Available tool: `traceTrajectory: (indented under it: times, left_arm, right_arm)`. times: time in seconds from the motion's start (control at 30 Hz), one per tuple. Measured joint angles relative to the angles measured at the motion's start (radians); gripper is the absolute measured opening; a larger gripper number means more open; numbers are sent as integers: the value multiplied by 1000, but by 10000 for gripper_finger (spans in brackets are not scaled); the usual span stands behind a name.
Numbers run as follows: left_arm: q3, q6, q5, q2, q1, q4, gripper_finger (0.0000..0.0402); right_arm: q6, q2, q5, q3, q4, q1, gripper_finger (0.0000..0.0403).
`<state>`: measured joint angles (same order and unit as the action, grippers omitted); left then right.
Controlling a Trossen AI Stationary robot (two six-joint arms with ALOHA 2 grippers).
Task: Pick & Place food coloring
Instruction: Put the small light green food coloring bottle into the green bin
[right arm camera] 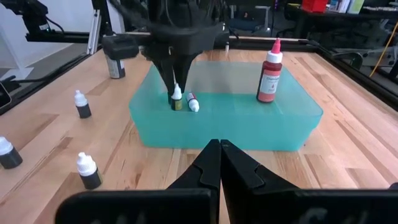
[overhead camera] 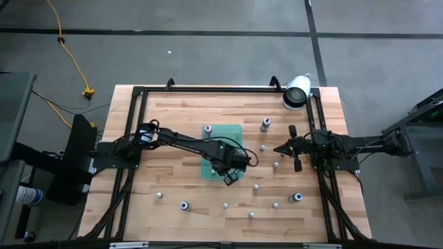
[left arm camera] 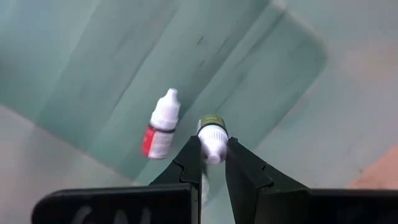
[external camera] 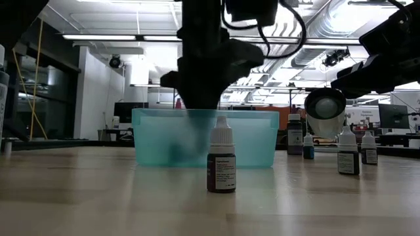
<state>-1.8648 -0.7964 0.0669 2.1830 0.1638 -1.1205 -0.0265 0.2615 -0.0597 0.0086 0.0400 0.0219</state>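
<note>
Left claw (left arm camera: 212, 163) pinches small bottle (left arm camera: 212, 134) inside tray (right arm camera: 230, 134); red-label bottle (left arm camera: 161, 124) lies beside, tall red bottle (right arm camera: 271, 73) stands opposite. Right claw (right arm camera: 219, 163) shut, empty, near tray. Bottles scattered over worktop (overhead camera: 180, 114).

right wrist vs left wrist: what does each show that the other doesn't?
Right wrist only: a tall red bottle standing upright in the green tray, loose small bottles on the table, and the right gripper, shut and empty. Left wrist only: a close view of the pinched bottle from above. Both: the left gripper shut on a small white-capped bottle over the tray, beside a red-labelled bottle lying inside.
</note>
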Motion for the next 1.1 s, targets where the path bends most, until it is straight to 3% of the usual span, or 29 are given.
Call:
traceTrajectory:
  times: [0.5, 1.1]
  left_arm:
    - [-1, -58, 2, 19, 0, 44, 33]
    - [-1, -46, -8, 19, 0, 45, 85]
  right_arm:
    - [0, 0, 0, 0, 1, 0, 0]
    - [0, 0, 0, 0, 1, 0, 0]
